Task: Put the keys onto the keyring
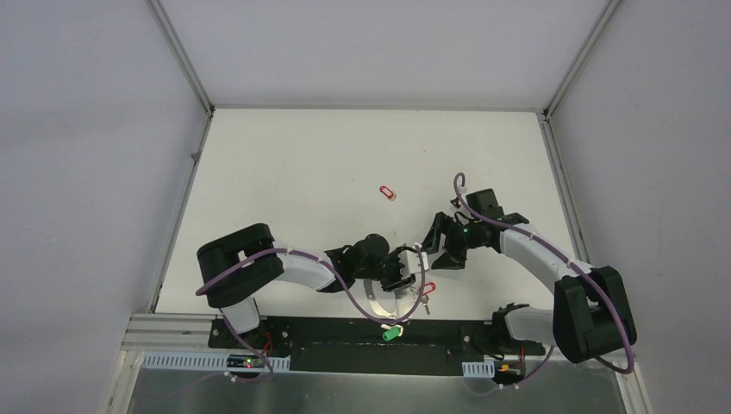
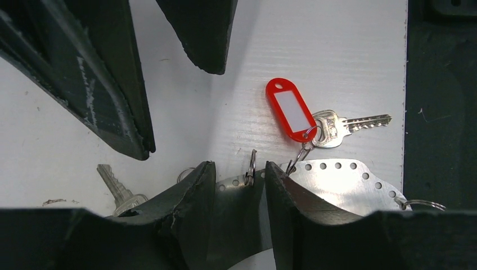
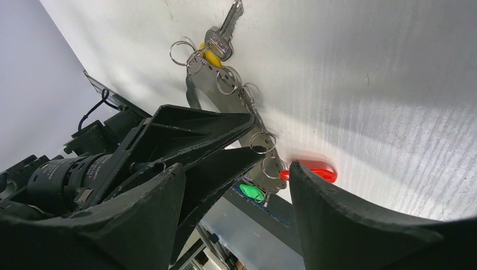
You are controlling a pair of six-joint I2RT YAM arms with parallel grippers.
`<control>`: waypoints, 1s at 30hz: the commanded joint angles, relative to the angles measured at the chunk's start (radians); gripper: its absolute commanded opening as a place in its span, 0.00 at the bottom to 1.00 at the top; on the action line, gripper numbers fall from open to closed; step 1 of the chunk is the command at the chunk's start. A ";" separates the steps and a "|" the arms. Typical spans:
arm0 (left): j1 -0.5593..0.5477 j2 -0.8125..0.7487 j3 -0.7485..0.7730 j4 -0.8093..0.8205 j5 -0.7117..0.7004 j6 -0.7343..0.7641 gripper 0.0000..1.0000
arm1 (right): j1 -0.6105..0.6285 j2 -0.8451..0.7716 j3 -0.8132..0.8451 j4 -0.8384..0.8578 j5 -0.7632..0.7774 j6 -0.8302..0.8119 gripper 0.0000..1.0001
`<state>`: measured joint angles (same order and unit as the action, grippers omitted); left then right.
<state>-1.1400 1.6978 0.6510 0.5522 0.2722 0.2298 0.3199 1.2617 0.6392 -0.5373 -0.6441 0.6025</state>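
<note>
Keyring (image 2: 337,183) at the left gripper (image 2: 240,169): flat, hole-punched silver band curved in an arc, small rings threaded through.
It passes between that gripper's part-spread fingers (image 2: 185,214); a pinch cannot be told. Beside the gripper a red-tagged key (image 2: 337,126) points at the table's (image 2: 337,45) near edge; the right gripper (image 3: 236,167) gapes empty close by.

The bench (image 1: 345,155) is viewed from a fixed camera high above and behind the arms, facing down, far off, so that both arms are taken in whole. The left wrist view is taken from just behind the left pincer (image 2: 239,188), facing down past its fingers, very close to the bench. The right wrist view is taken from behind the right pincer (image 3: 236,169), angled low across the bench towards the left pincer. The keyring (image 2: 337,180) under the left pincer and the red-tagged key (image 2: 332,126) just beyond it are shared by all three views.
</note>
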 commanded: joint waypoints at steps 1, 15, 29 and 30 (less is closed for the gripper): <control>-0.011 0.022 0.034 0.061 0.046 0.034 0.36 | -0.015 -0.021 0.002 -0.007 -0.033 -0.023 0.70; -0.009 -0.040 0.027 -0.048 0.040 0.061 0.00 | -0.024 -0.091 0.050 -0.023 -0.092 -0.100 0.76; -0.009 -0.457 -0.018 -0.267 -0.139 -0.105 0.00 | -0.013 -0.543 -0.102 0.448 -0.208 -0.173 0.85; -0.009 -0.493 -0.028 -0.271 -0.148 -0.116 0.00 | -0.007 -0.582 -0.115 0.477 -0.212 -0.205 0.85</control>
<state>-1.1397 1.3315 0.6464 0.3138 0.1818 0.1780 0.3016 0.7975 0.5793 -0.2821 -0.7731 0.4881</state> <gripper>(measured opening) 0.009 0.849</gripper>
